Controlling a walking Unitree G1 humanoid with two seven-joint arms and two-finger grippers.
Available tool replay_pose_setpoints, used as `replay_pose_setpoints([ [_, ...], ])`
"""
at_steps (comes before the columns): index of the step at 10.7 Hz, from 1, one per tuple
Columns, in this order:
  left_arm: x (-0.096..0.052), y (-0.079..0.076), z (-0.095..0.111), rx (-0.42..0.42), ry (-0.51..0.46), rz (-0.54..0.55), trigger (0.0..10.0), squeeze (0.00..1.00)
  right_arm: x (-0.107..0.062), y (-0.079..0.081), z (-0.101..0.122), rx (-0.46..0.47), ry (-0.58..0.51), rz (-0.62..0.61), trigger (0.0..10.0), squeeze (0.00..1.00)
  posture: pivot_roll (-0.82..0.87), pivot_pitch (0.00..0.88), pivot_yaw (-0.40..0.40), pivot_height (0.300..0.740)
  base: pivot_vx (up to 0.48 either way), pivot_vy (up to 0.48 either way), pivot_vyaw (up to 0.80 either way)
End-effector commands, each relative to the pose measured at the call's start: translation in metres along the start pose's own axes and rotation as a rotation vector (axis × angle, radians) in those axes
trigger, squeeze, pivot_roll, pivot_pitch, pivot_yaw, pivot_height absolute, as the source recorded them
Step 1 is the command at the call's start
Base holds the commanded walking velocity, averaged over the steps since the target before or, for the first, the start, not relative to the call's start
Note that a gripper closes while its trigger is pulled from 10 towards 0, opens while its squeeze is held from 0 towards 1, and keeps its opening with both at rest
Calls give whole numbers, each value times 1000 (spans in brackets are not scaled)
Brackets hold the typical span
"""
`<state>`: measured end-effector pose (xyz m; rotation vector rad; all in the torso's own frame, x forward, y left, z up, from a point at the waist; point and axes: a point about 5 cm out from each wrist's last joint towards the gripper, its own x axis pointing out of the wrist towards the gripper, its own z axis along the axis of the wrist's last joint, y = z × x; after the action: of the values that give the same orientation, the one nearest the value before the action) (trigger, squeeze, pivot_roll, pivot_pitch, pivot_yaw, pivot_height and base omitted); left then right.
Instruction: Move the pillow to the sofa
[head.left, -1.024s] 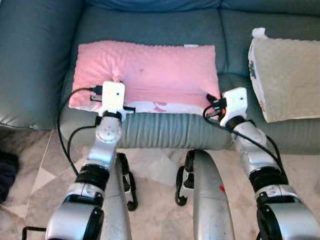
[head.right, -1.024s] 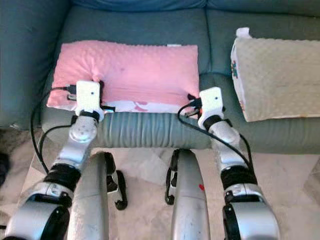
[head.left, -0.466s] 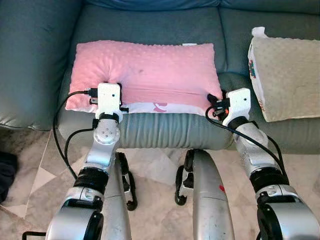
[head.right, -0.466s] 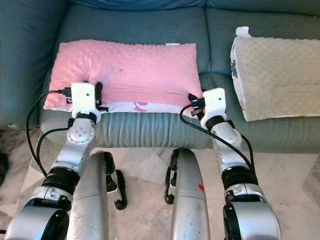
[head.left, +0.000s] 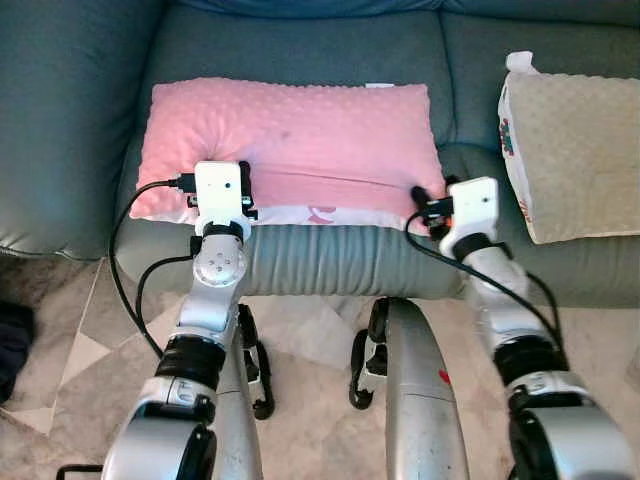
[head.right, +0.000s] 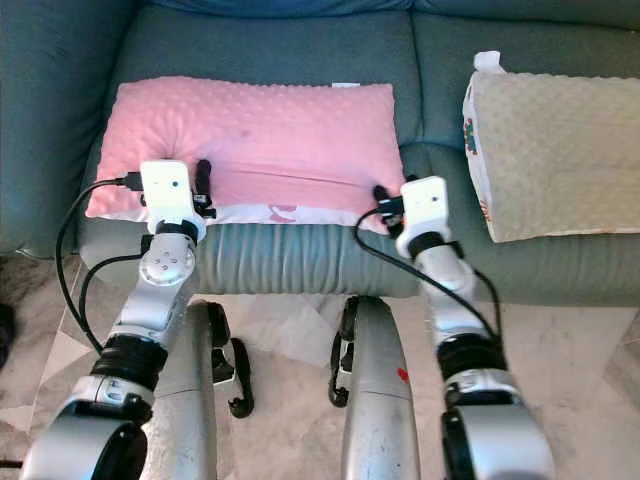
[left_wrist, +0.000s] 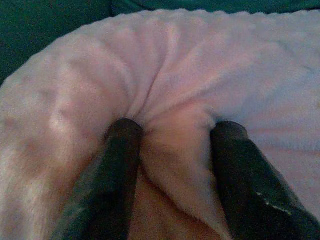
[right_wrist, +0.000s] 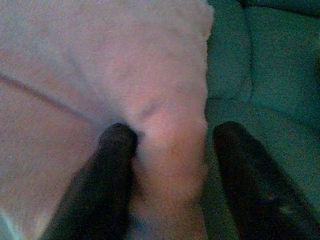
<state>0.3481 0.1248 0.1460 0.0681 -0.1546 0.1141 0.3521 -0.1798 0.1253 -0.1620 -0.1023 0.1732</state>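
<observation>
The pink dotted pillow (head.left: 300, 130) lies flat on the grey-green sofa's (head.left: 300, 45) left seat cushion, its front edge at the seat's front. My left gripper (left_wrist: 175, 130) is at the pillow's front left, open, with a bunched fold of the fabric between its fingers. My right gripper (right_wrist: 172, 132) is at the front right corner; that corner sits between its two fingers, one finger (right_wrist: 117, 145) pressed into the pillow and the other finger (right_wrist: 235, 150) on the sofa side. In the left eye view the white wrist boxes hide most of both grippers.
A beige dotted cushion (head.left: 575, 150) lies on the seat to the right, close to my right arm. The sofa's armrest (head.left: 60, 120) rises at the left. My legs stand on a marble floor (head.left: 310, 340) in front. A dark object (head.left: 12, 340) lies at the left edge.
The pillow and both grippers have shifted slightly toward the sofa back and a little left. The dimple at the left gripper remains.
</observation>
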Motion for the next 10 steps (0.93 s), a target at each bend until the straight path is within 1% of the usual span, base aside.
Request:
replay_pose_setpoints([
  [1, -10, 14, -16, -3, 62, 46, 10000, 1000, -10, 5, -11, 27, 33, 4, 10000, 1000, 14, 422, 18, 609, 0, 0, 0],
  [2, -12, 17, -20, -1, 75, 49, 10000, 1000, -10, 12, -8, 5, 5, 48, 10000, 1000, 2, 406, 9, 609, 0, 0, 0],
  [3, -14, 19, -20, -18, 69, 43, 10000, 1000, -12, 18, -4, -6, -17, 78, 10000, 1000, -10, 389, -1, 609, 0, 0, 0],
  [4, -17, 22, -19, -41, 62, 47, 10000, 1000, -17, 35, 0, -30, -45, 154, 10000, 1000, -33, 354, -7, 609, 0, 0, 0],
  [5, -18, 22, -20, -55, 65, 41, 10000, 1000, -23, 52, 1, -72, -69, 230, 10000, 1000, -47, 315, -11, 609, 0, 0, 0],
  [6, -18, 19, -19, -66, 61, 26, 10000, 1000, -27, 64, 2, -88, -80, 260, 10000, 1000, -53, 294, -13, 609, 0, 0, 0],
  [7, -19, 17, -17, -81, 52, 17, 10000, 1000, -33, 77, 1, -69, -80, 283, 10000, 1000, -50, 252, -17, 609, 0, 0, 0],
  [8, -22, 17, -16, -98, 46, -3, 10000, 1000, -46, 88, -5, -82, -78, 287, 10000, 1000, -59, 206, -11, 609, 0, 0, 0],
  [9, -25, 16, -17, -103, 48, -23, 10000, 1000, -55, 88, -12, -71, -49, 273, 10000, 1000, -67, 190, -9, 609, 0, 0, 0],
  [10, -33, 11, -23, -115, 76, -69, 10000, 1000, -70, 85, -22, -55, -1, 228, 10000, 1000, -88, 156, -3, 609, 0, 0, 0],
])
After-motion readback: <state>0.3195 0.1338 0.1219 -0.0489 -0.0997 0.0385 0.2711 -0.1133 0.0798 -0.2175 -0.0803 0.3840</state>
